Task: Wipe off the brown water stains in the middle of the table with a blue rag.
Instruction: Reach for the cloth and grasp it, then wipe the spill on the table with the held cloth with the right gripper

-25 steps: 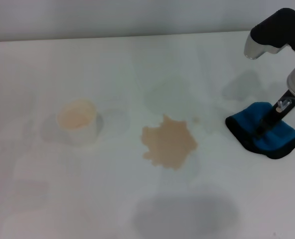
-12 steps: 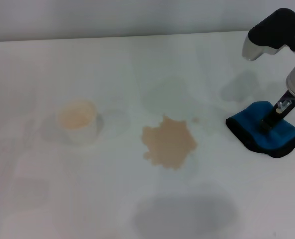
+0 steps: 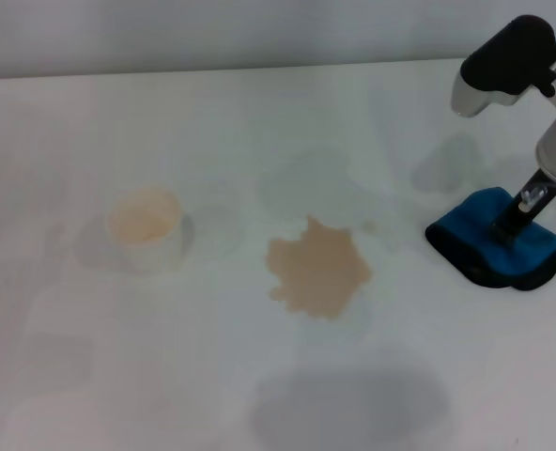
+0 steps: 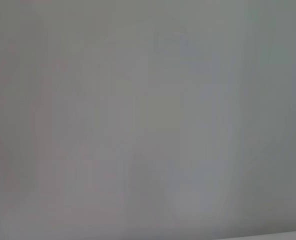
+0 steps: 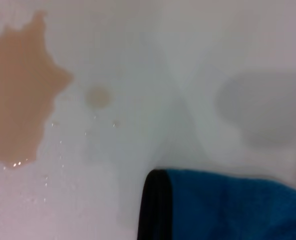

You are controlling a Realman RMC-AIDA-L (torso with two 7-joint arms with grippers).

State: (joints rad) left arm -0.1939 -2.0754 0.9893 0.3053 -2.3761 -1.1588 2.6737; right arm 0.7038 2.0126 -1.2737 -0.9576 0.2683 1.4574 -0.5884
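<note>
There are no words, numbers, labels or signs to read anywhere in these pictures.

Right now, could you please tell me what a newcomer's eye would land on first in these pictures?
Probably the brown stain in the middle of the white table, with a tiny spot beside it. Next, the bright blue rag at the robot's right, where the right gripper reaches down onto it. A paper cup stands to the stain's left.
</note>
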